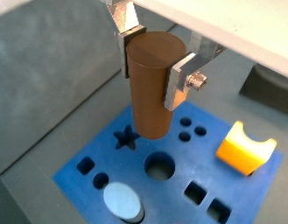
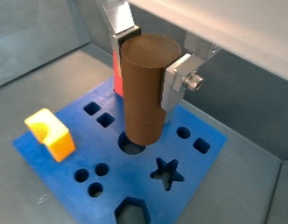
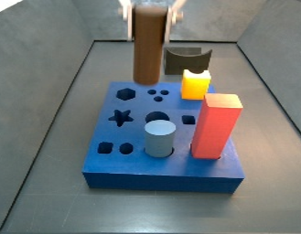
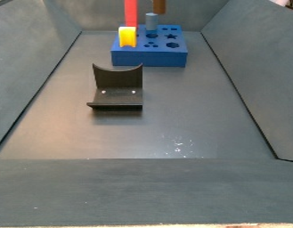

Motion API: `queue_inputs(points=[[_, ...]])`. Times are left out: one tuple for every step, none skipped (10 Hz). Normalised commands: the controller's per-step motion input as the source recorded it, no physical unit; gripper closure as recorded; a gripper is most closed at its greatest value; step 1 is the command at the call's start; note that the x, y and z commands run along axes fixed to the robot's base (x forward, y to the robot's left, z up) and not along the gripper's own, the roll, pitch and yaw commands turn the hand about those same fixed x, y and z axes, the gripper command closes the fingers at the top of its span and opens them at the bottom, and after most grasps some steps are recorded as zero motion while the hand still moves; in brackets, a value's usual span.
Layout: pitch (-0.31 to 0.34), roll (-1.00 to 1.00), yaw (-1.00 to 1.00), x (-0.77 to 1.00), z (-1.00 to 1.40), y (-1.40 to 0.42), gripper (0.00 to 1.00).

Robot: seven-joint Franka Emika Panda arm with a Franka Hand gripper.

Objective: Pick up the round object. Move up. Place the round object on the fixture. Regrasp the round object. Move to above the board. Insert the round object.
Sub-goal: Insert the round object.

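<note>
Matte reddish-brown cylindrical peg [image 1: 153, 83], clamped upright between the flat silver fingers of the tool [image 1: 156, 64], hangs above the thick blue square board [image 3: 128, 157] so its lower end faces the board's dark round hole [image 2: 133, 144]; it probably clears the surface, though depth is unclear.

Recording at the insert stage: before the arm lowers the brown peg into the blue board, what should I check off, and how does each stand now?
1. Reddish-brown cylinder peg clamped between the gripper fingers: ok.
2. Peg upright: ok in both wrist views.
3. Peg over the thick blue board: ok.
4. Large round hole open: ok.
5. Peg centred over that hole: cannot tell.
6. Dark notched fixture away from the board: ok.
</note>
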Motion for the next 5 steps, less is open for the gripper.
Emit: queue_inputs(points=[[-0.151, 0.00, -0.13, 0.05, -1.00, -0.27, 1.00], [-0.151, 0.00, -0.14, 0.05, -1.00, -0.27, 1.00], [-0.177, 0.00, -0.17, 0.04, -1.00, -0.28, 1.00], [-0.089, 0.17, -0.06, 0.00, -0.79, -0.11, 1.00], [0.169, 0.49, 0.00, 0.17, -0.30, -0.04, 1.00]])
